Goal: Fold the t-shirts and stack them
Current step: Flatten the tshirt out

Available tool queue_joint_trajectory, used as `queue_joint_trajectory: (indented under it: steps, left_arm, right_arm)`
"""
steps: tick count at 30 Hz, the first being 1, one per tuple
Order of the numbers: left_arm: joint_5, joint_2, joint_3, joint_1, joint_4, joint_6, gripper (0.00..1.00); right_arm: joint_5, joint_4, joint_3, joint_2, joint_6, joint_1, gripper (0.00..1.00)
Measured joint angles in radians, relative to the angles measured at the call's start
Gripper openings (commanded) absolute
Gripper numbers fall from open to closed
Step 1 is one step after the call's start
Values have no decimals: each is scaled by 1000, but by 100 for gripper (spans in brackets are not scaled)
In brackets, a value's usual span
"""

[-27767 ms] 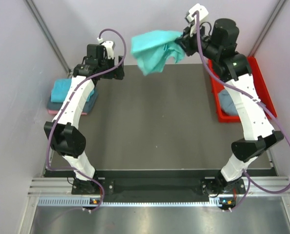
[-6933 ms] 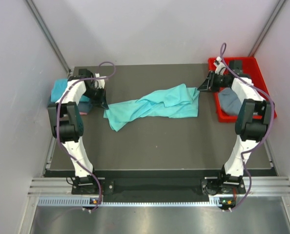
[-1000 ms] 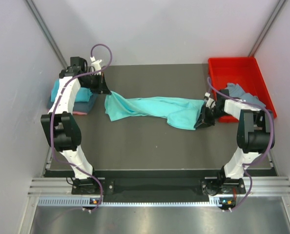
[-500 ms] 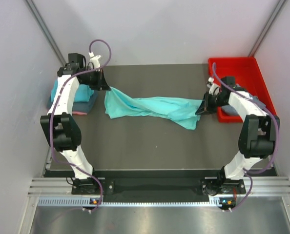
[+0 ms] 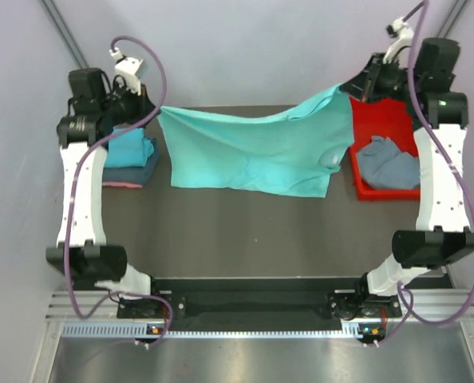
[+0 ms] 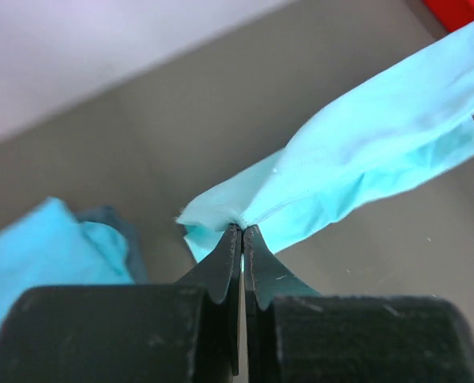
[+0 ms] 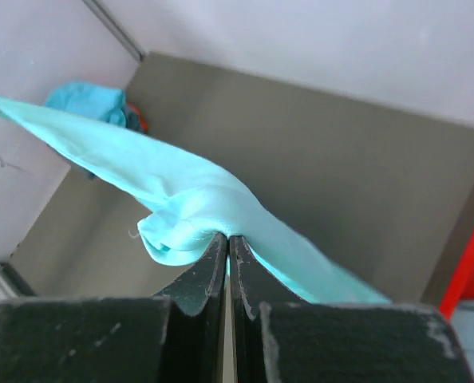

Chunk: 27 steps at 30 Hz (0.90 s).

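- Whereas half a second ago the turquoise t-shirt (image 5: 253,152) lay as a rumpled band on the table (image 5: 245,239), it now hangs spread open between both raised arms. It spans the far half of the table from 10 o'clock to 2 o'clock. We cannot tell whether its lower hem touches the surface.
- Red tray (image 5: 363,190) at 2 to 3 o'clock. It holds a crumpled slate grey-blue t-shirt (image 5: 387,162), not yet folded.
- Stack of folded shirts (image 5: 129,148) at 9 to 10 o'clock: teal on top, a pink edge showing at the bottom.
- Left gripper (image 6: 242,233) at 10 o'clock: fingers pressed fully together, pinching a corner of the turquoise cloth.
- Right gripper (image 7: 227,239) at 1 o'clock, over the tray's far end: it has just clamped down, and its fingers are tight on a bunched fold of the same shirt.
- Our reading: the lift has pulled the cloth mostly flat, though the sleeve at the right end looks curled. We judge the next step is to lay it down smooth at table centre for folding. Stacking is partly done, and the tray shirt remains.
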Motion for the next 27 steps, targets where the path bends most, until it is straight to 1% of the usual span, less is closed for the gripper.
queue_joint_trajectory:
  steps: [1, 3, 7, 9, 11, 16, 22, 27]
  left_arm:
    - [-11, -45, -18, 0, 18, 4, 0]
    - [-41, -174, -84, 0, 94, 11, 0]
    - [-83, -426, -219, 0, 269, 26, 0]
    - [-89, -518, -268, 0, 338, 40, 0]
    - [-91, -583, -282, 0, 374, 50, 0]
    - [-102, -675, -282, 0, 421, 70, 0]
    - [-116, -772, -291, 0, 426, 85, 0]
    - [-130, -826, -295, 0, 463, 85, 0]
  right_arm:
    - [0, -1, 43, -8, 0, -2, 0]
    - [2, 1, 78, -53, 2, -8, 0]
    - [8, 4, 83, -159, 4, -14, 0]
    - [10, 4, 82, -215, 9, -15, 0]
    - [13, 5, 82, -274, 13, -15, 0]
    - [39, 7, 125, -425, 29, -17, 0]
    - [73, 50, 190, -605, 47, -34, 0]
    - [69, 104, 241, -684, 70, -68, 0]
